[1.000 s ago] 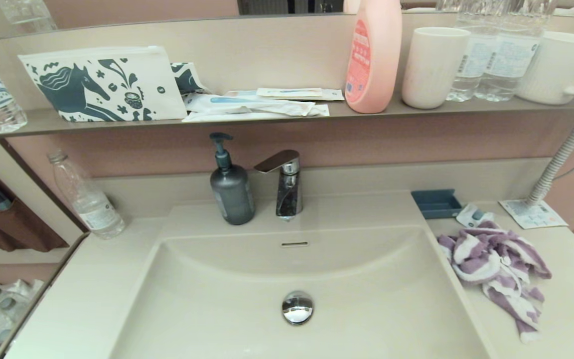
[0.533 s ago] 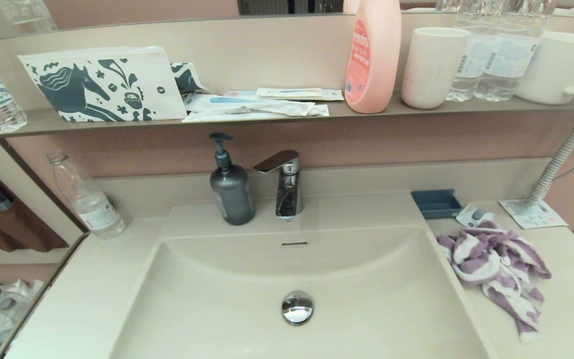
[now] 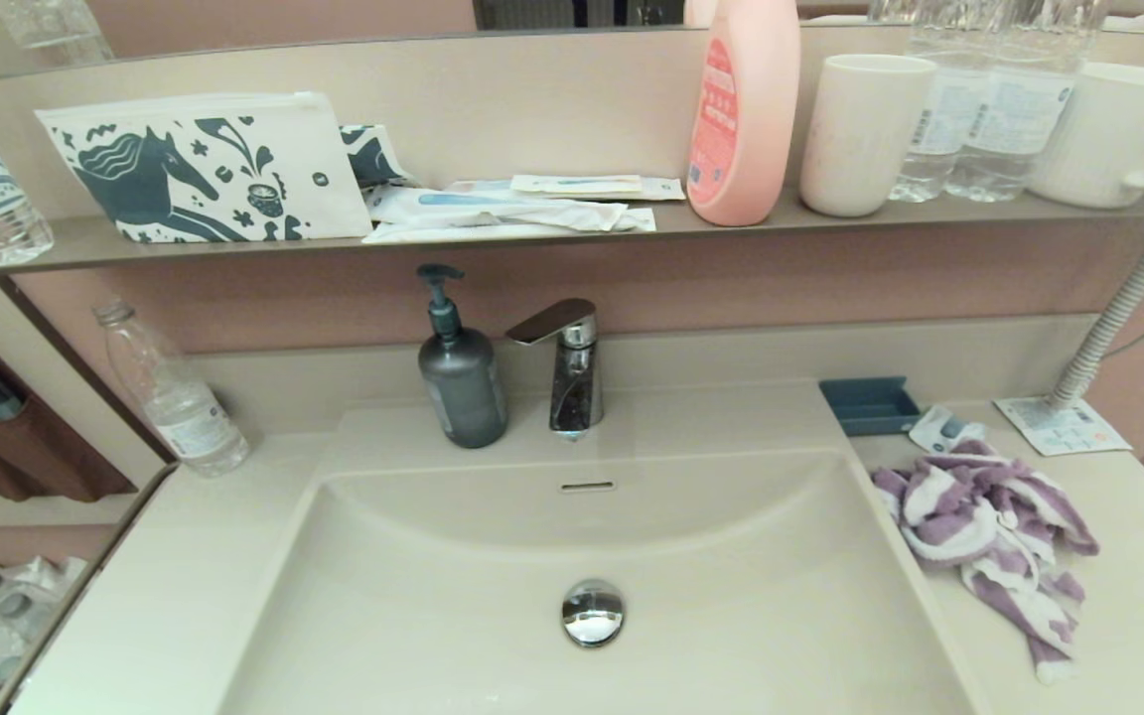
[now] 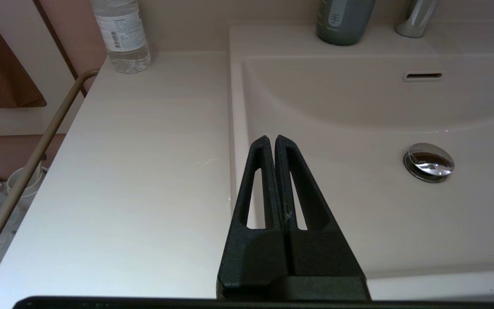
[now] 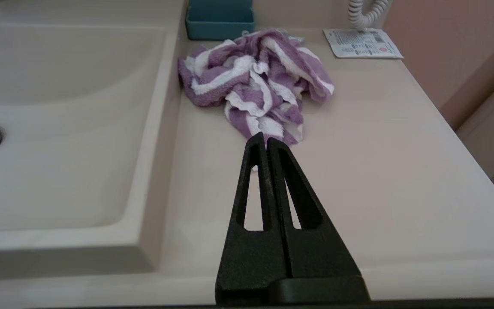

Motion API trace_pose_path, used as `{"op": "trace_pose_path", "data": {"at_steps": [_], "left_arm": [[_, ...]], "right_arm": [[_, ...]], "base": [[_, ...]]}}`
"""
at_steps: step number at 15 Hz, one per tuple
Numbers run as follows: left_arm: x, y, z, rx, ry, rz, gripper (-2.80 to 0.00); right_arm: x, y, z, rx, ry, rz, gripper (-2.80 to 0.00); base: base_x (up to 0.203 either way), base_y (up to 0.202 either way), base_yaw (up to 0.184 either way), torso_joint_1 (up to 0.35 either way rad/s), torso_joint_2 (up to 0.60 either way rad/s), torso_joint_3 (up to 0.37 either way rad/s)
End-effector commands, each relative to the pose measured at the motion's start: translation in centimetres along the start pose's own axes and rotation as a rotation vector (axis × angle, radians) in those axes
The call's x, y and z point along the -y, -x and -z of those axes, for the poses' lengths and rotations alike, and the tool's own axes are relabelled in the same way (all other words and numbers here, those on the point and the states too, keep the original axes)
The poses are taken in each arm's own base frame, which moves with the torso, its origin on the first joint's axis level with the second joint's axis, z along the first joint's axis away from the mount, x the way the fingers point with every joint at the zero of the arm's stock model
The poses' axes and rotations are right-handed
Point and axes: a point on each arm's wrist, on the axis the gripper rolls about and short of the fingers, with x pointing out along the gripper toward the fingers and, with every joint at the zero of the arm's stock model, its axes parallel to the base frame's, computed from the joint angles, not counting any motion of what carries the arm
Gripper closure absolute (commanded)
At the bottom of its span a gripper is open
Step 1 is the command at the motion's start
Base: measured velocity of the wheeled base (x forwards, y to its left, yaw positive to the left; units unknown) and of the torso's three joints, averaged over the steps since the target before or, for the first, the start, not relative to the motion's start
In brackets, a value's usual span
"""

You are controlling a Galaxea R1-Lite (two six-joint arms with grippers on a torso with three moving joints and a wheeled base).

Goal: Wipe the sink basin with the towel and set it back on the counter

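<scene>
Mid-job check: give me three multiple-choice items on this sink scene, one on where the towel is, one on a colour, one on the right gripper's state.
1. Where does the crumpled purple-and-white striped towel lie?
A. in the cream-beige sink basin
B. on the cream-beige counter, beside the basin
C. on the grey-brown shelf

2. What colour is the small rectangular tray behind the towel?
A. blue
B. red
C. yellow

3. How do the fingers of the right gripper stand?
A. wide open
B. shut on the towel
C. shut, holding nothing

Key: 1 B, it rests on the countertop; 2 A, plainly blue; 3 C, fingers pressed together short of the towel.
</scene>
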Motion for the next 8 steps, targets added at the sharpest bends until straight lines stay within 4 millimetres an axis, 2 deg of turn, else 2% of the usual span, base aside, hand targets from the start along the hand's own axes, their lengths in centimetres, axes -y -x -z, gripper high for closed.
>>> {"op": "trace_pose_path", "data": {"at_steps": [1, 8], "left_arm": [[0.0, -0.01, -0.01, -0.001, 0.0, 0.0, 0.0], [0.0, -0.01, -0.01, -0.001, 0.0, 0.0, 0.0]], "right_arm": [[-0.04, -0.11, 0.55, -0.025, -0.004, -0.006, 0.0], [-0.04, -0.11, 0.55, -0.025, -0.048, -0.007, 0.0]], "base": [[0.0, 0.0, 0.0, 0.0, 0.0, 0.0], [0.0, 0.0, 0.0, 0.0, 0.0, 0.0]]}}
